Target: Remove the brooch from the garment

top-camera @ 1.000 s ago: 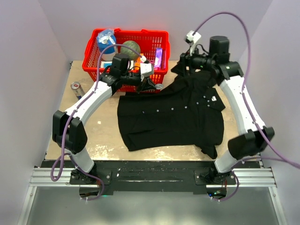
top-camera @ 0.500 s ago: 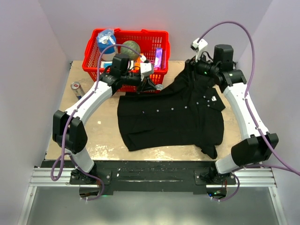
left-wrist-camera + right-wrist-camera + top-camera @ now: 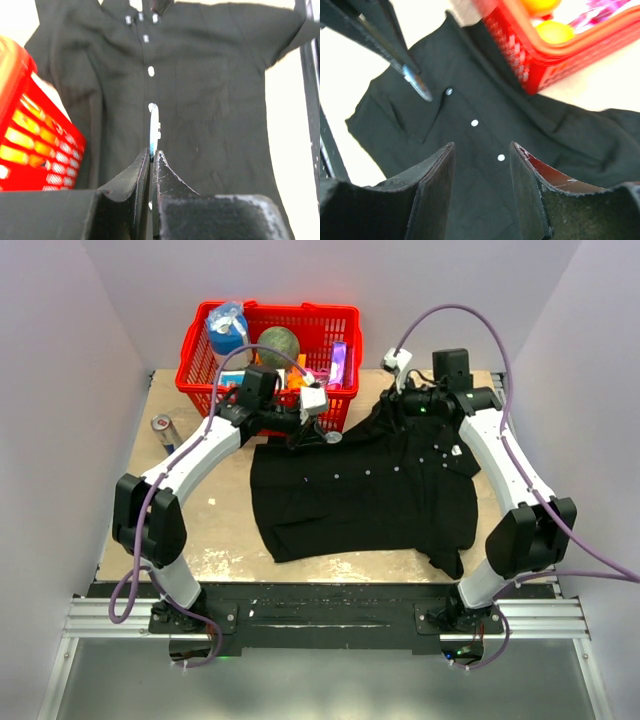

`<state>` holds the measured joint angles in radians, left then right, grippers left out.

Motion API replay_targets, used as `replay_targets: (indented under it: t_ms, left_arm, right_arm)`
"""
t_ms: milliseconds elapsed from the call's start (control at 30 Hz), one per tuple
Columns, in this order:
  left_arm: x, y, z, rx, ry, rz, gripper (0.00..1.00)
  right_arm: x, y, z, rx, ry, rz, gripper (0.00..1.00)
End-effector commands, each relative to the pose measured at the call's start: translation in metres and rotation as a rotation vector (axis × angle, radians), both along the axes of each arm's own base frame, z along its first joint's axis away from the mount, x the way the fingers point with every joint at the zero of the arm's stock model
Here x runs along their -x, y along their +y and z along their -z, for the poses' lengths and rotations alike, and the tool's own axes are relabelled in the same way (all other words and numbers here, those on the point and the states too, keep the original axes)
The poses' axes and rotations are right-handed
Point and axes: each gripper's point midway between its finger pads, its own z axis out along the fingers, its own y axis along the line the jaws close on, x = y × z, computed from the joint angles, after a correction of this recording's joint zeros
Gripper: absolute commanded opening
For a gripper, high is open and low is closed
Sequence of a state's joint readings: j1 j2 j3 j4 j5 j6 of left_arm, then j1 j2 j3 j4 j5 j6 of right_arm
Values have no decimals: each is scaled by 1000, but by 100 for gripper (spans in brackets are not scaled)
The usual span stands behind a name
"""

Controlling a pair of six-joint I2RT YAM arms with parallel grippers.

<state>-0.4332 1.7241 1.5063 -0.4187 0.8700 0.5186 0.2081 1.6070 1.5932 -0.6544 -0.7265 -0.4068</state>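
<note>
The garment [image 3: 370, 490], a black short-sleeved shirt with small white buttons, lies spread on the table; it also shows in the left wrist view [image 3: 220, 75] and the right wrist view [image 3: 480, 95]. My left gripper [image 3: 322, 433] is shut on the brooch [image 3: 333, 437], a small silvery disc. In the left wrist view the gripper [image 3: 153, 152] pinches the brooch [image 3: 154, 125] edge-on, held above the shirt's button line. The right wrist view shows the brooch [image 3: 417, 85] at the tips of the left fingers. My right gripper [image 3: 390, 405] is open over the shirt's collar end, with jaws [image 3: 482, 147] apart and empty.
A red basket [image 3: 200, 340] holding several items stands at the back of the table, just behind my left gripper; its wall shows in both wrist views [image 3: 30, 125] [image 3: 530, 55]. A drink can [image 3: 165, 430] stands at the left edge.
My right gripper has moved lower over the collar, and the lifted part of the shirt has dropped. My left gripper has moved slightly lower with the brooch.
</note>
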Motion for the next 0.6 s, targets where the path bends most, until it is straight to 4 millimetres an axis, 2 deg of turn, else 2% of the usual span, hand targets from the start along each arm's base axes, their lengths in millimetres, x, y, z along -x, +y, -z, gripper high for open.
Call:
replay_targets:
  t_ms: [0, 67, 100, 167, 200, 233, 300, 333, 500, 533, 567]
  left_arm:
    - [15, 22, 20, -124, -46, 22, 0]
    - [18, 32, 27, -175, -81, 23, 0]
    - [26, 40, 36, -224, -51, 26, 0]
    - [27, 65, 46, -339, -72, -4, 0]
    - [38, 80, 61, -396, -24, -10, 0]
    - [33, 104, 62, -443, -39, -71, 0]
    - [30, 131, 78, -503, -27, -178, 0]
    - [24, 152, 79, -547, -45, -254, 0]
    - [17, 208, 101, -743, 42, -575, 0]
    - [12, 232, 97, -799, 29, -700, 0]
    - [14, 241, 97, -806, 35, -742, 0]
  right_arm:
    - [12, 13, 5, 12, -10, -102, 51]
    - [15, 16, 17, 15, 26, -97, 52]
    - [18, 21, 21, 14, 38, -103, 52]
    - [25, 25, 30, 11, 69, -106, 54]
    - [28, 28, 32, 8, 73, -114, 55]
    - [30, 29, 32, 4, 75, -113, 56]
    - [33, 30, 40, -8, 105, -102, 57]
    - [33, 30, 43, -11, 112, -95, 57]
    - [30, 34, 50, -29, 141, -74, 59]
    - [27, 34, 51, -29, 144, -70, 59]
    - [25, 34, 48, -31, 138, -66, 59]
